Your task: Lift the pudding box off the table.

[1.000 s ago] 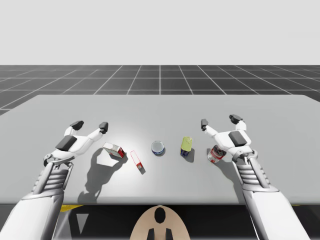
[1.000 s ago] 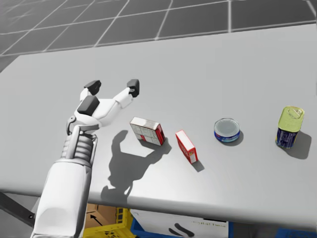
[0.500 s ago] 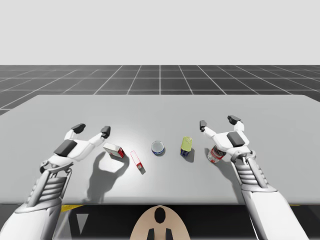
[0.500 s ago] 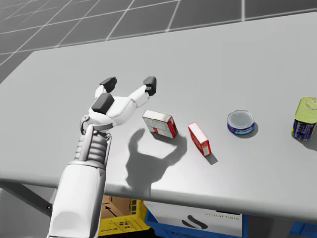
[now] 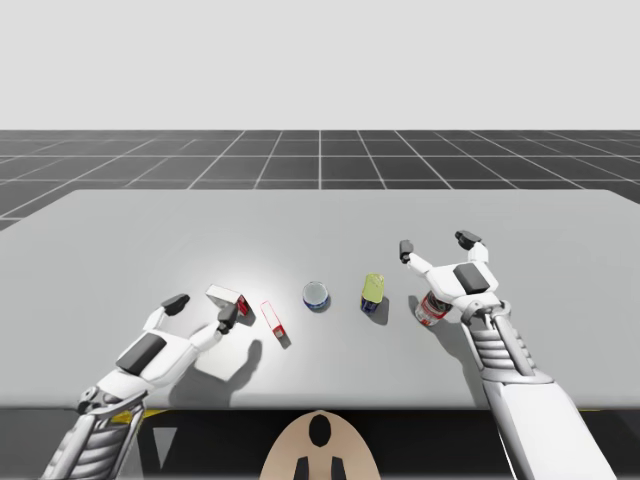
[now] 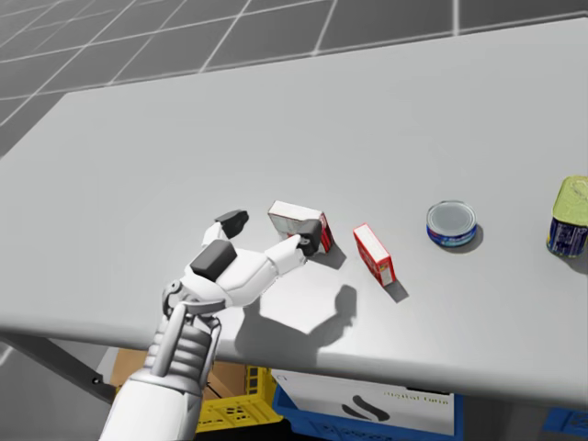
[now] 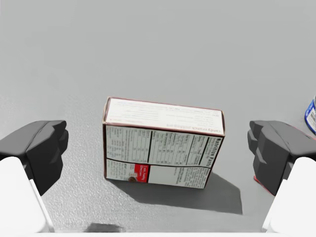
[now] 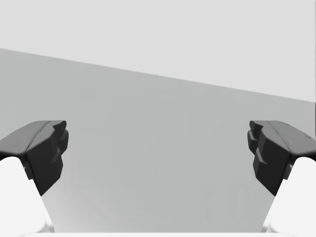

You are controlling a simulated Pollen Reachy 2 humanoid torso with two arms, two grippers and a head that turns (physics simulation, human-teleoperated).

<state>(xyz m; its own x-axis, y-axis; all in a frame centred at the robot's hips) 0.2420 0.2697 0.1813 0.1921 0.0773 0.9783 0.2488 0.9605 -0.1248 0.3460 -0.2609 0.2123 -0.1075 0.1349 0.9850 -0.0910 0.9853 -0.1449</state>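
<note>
A white box with red edges (image 5: 225, 296) (image 6: 296, 218) stands on edge on the table at the left of a row of objects. My left gripper (image 5: 202, 310) (image 6: 269, 231) is low over the table on the box's near side, open. In the left wrist view the box (image 7: 163, 148) lies just ahead of that gripper (image 7: 158, 153), with a gap to each finger. My right gripper (image 5: 437, 243) (image 8: 158, 148) hovers open at the right, holding nothing.
To the box's right lie a thin red box (image 5: 274, 322) (image 6: 374, 254), a flat round blue can (image 5: 316, 295) (image 6: 451, 223) and a yellow-topped blue can (image 5: 372, 292) (image 6: 571, 216). A red and white can (image 5: 430, 310) stands under my right wrist. Crates (image 6: 230, 409) sit below the table's near edge.
My left arm has drawn back toward the near edge and dropped low, so its open gripper now faces the white box from the near side. My head turned slightly. The right arm barely moved.
</note>
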